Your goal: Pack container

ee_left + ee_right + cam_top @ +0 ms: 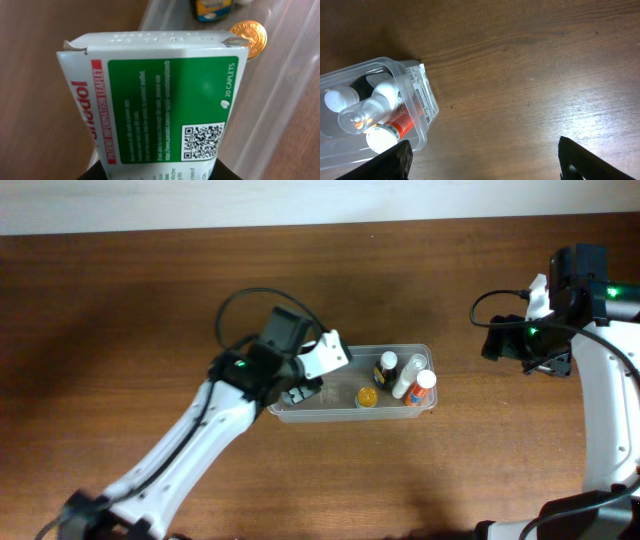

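The clear plastic container [420, 408] stands mid-table. It holds a dark bottle with a white cap [387, 367], a clear bottle [409, 374], an orange-labelled tube with a white cap [423, 385] and a gold-capped jar [367, 396]. My left gripper [312, 372] is opening to release a white and green medicine box [160, 100] over the container's left end; the gold cap [248, 36] shows past the box. My right gripper [482, 160] is open and empty above bare table, right of the container [417, 107].
The dark wooden table [120, 320] spreads all round. A pale wall strip [300, 200] runs along the far edge. My left arm's black cable [240, 305] loops up behind the wrist.
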`<action>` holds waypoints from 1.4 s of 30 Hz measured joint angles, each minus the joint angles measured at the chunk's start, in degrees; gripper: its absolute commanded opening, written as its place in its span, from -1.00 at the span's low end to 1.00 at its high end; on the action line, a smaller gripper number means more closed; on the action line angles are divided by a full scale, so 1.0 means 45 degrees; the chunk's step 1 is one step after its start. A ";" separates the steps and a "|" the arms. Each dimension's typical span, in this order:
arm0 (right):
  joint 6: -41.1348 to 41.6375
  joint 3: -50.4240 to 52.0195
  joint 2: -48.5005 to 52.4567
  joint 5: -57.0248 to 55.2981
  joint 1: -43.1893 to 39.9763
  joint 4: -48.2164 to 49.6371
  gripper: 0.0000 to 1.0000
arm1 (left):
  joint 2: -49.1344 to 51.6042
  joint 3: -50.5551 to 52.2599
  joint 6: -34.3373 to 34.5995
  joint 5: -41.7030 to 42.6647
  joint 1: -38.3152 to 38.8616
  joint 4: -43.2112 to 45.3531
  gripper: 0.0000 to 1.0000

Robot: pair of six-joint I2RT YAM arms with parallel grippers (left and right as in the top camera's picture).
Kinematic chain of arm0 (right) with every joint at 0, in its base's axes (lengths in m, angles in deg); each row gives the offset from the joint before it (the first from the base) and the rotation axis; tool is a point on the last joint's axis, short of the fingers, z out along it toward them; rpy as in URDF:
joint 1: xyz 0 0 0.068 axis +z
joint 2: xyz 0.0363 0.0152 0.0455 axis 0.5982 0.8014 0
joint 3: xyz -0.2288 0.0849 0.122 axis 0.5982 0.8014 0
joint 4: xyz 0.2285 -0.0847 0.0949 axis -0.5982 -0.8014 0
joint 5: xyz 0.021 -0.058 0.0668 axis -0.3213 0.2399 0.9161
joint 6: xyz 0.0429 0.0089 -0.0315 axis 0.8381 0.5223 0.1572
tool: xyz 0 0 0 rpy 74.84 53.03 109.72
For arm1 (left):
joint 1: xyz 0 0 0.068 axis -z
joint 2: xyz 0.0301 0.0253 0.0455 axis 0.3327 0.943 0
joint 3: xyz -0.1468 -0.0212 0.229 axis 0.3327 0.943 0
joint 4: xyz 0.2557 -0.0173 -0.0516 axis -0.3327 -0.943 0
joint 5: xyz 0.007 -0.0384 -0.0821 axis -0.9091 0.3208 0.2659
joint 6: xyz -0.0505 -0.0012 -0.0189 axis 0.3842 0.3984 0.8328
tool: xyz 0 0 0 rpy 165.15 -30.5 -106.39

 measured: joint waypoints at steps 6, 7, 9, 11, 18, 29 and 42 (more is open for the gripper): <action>0.0000 0.0000 0.0000 -0.0005 0.0000 -0.0005 0.70 | 0.2059 0.0000 -0.0563 0.0087 0.0500 0.0214 0.22; -0.0005 0.0000 0.0000 0.0000 0.0000 0.0000 0.70 | 0.2293 0.0000 -0.0617 0.0087 0.0573 0.0214 0.99; -0.0010 0.0000 0.0000 -0.0005 0.0000 0.0000 0.69 | 0.2550 0.0000 -0.0719 0.0087 0.0680 0.0287 0.99; 0.0005 0.0000 0.0000 0.0000 0.0000 -0.0005 0.70 | 0.2550 -0.0034 -0.0670 0.0097 0.0699 0.0257 0.99; -0.0010 0.0000 -0.0005 0.0000 0.0000 0.0000 0.70 | 0.1394 -0.1243 0.0782 -0.0117 0.0665 -0.0199 0.99; -0.0763 0.0000 -0.0005 0.0189 0.0714 0.1345 0.89 | -0.1928 -0.1812 0.7679 -0.2365 -0.3521 -0.1375 0.99; -0.1137 0.0447 -0.0675 0.0262 0.1909 0.2535 0.92 | -0.2239 -0.1525 1.0185 -0.1855 -0.6319 -0.2511 0.99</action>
